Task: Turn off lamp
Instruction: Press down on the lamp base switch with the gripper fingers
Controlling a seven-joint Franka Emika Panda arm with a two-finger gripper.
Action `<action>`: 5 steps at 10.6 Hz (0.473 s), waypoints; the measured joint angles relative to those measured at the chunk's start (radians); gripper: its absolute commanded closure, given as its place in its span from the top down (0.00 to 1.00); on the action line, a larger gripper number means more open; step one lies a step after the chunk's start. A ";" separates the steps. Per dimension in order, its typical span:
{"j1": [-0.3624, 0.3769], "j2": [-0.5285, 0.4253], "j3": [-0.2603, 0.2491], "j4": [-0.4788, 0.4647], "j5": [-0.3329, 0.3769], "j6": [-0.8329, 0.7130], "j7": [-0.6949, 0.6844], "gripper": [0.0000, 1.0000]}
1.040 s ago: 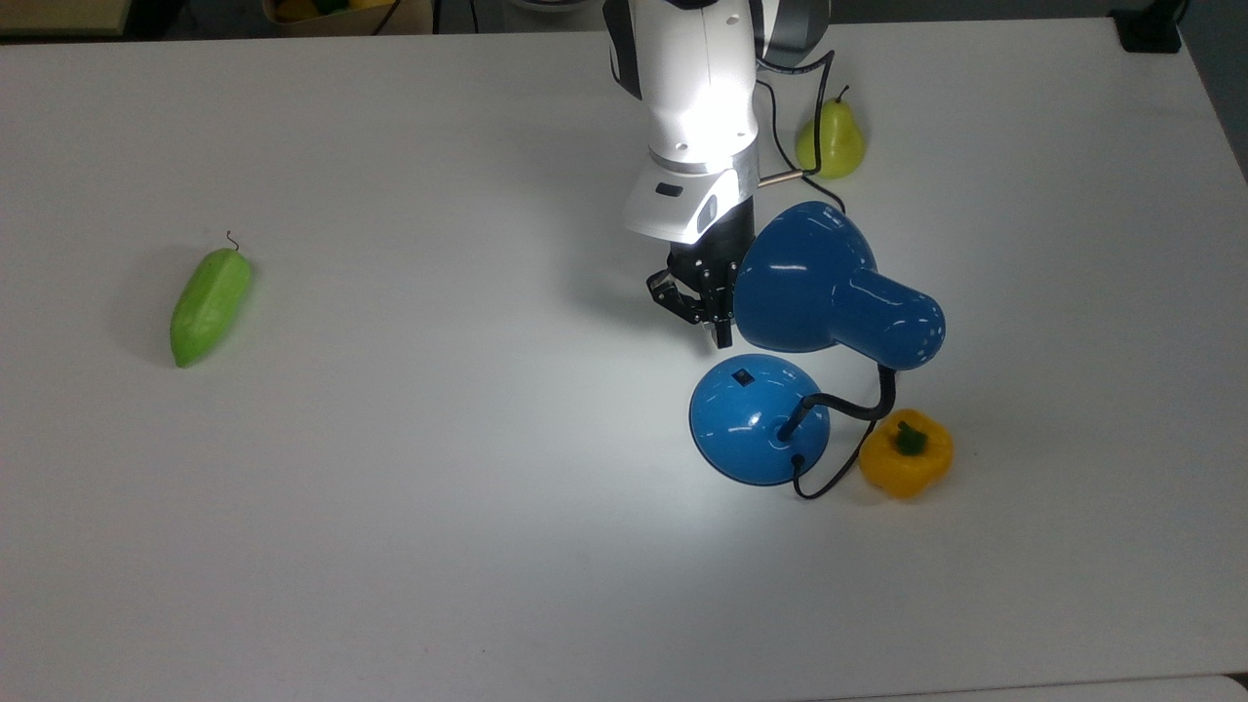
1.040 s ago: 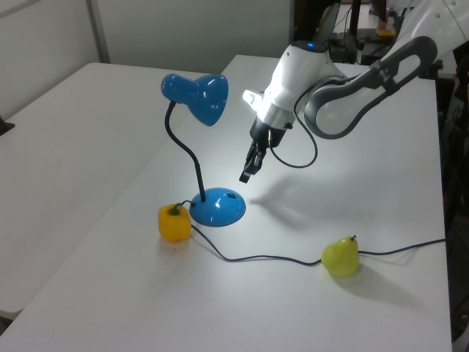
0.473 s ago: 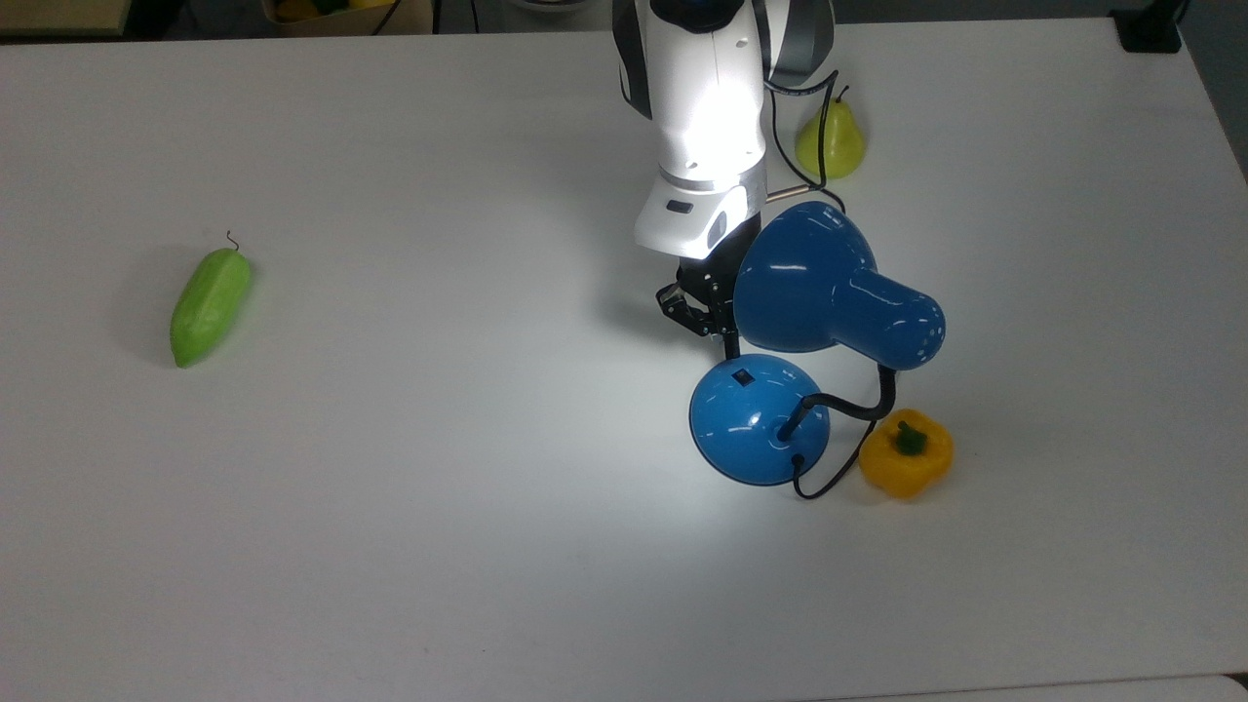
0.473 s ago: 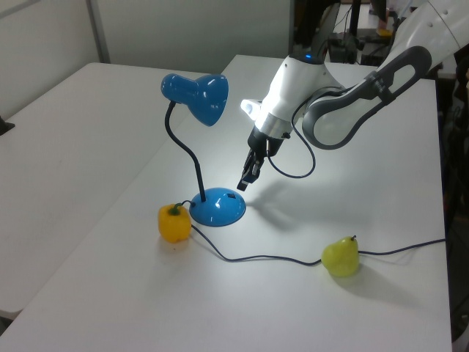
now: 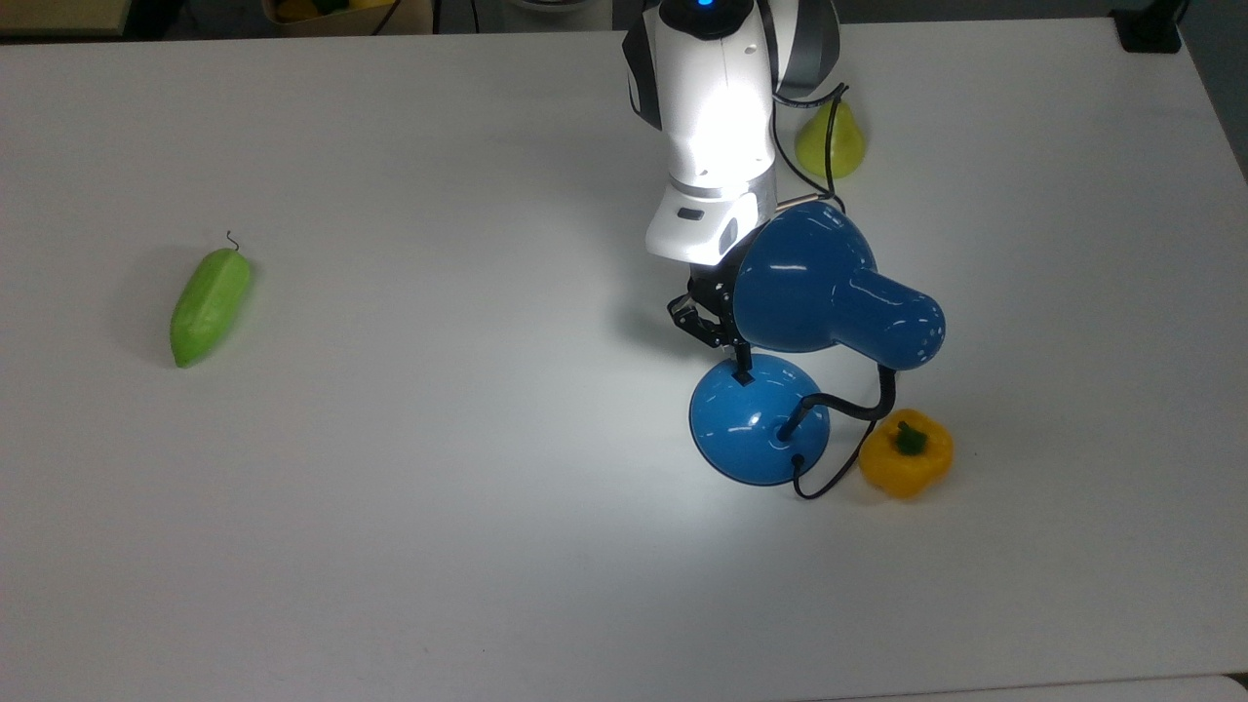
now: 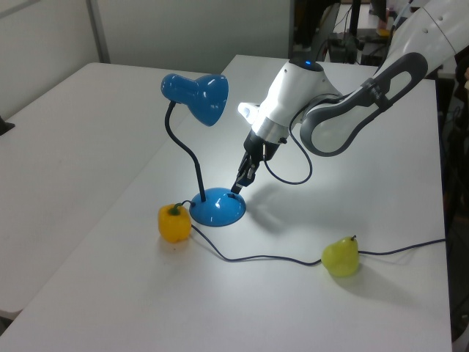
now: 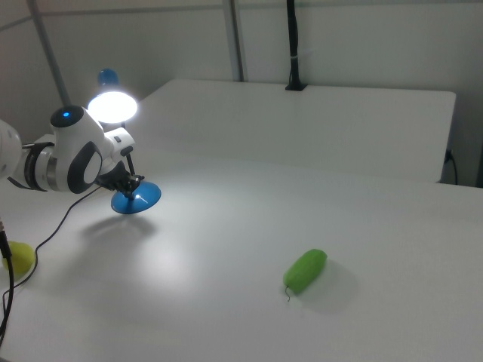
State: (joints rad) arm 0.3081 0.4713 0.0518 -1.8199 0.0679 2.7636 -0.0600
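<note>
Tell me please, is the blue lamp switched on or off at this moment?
On. In the right view the lamp shade glows bright white, and a bright patch lies on the table. The claw is at its base.

Setting: I read it as a robotics lab; bare white table [image 5: 390, 546], robot arm [image 6: 344, 121] mounted at it, toy fruit, plain partition walls [image 7: 362, 45].
</note>
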 measured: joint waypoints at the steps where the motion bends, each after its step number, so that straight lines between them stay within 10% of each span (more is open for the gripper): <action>1: 0.000 0.003 0.000 0.002 0.000 0.005 0.000 0.00; 5: 0.000 0.017 0.000 0.003 -0.011 0.024 0.000 0.00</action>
State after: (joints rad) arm 0.3082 0.4883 0.0518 -1.8164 0.0569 2.7880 -0.0600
